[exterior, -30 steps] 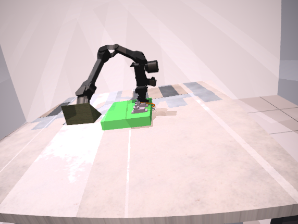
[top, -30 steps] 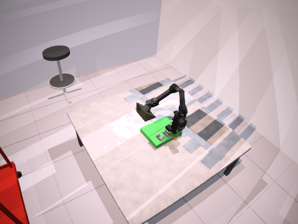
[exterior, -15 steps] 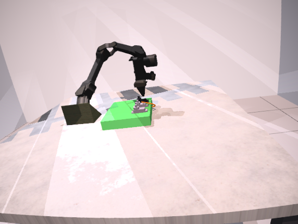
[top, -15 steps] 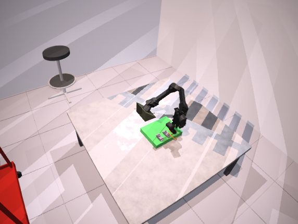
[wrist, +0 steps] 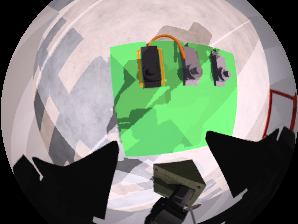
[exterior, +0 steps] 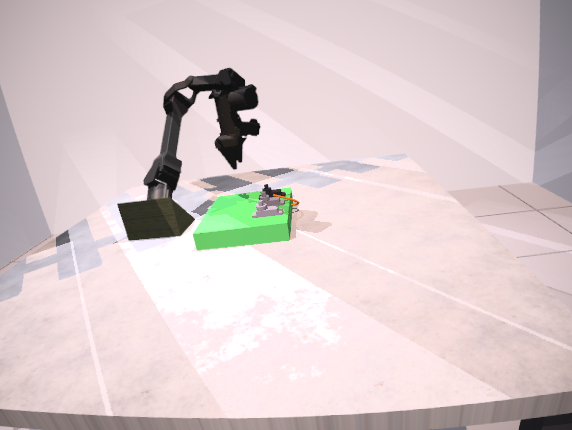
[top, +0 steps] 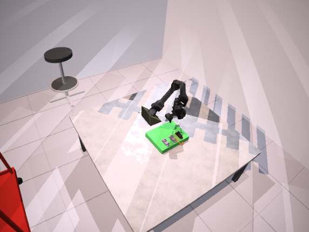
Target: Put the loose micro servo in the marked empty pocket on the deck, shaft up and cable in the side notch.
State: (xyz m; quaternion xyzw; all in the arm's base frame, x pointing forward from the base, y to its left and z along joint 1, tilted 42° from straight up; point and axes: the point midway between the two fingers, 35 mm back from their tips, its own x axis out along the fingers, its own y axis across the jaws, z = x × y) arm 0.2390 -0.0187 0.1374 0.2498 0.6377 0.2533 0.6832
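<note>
I am lifting the released, empty end effector point(exterior: 234, 162) up and back toward the arm's base, avoiding the seated micro servo point(wrist: 150, 67) and cable point(wrist: 170, 38).

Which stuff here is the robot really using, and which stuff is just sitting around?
Part of the job:
- black micro servo with orange cable
- green deck
- gripper, open, above the deck

Just around:
- two grey servos
- stool
- red cart
</note>
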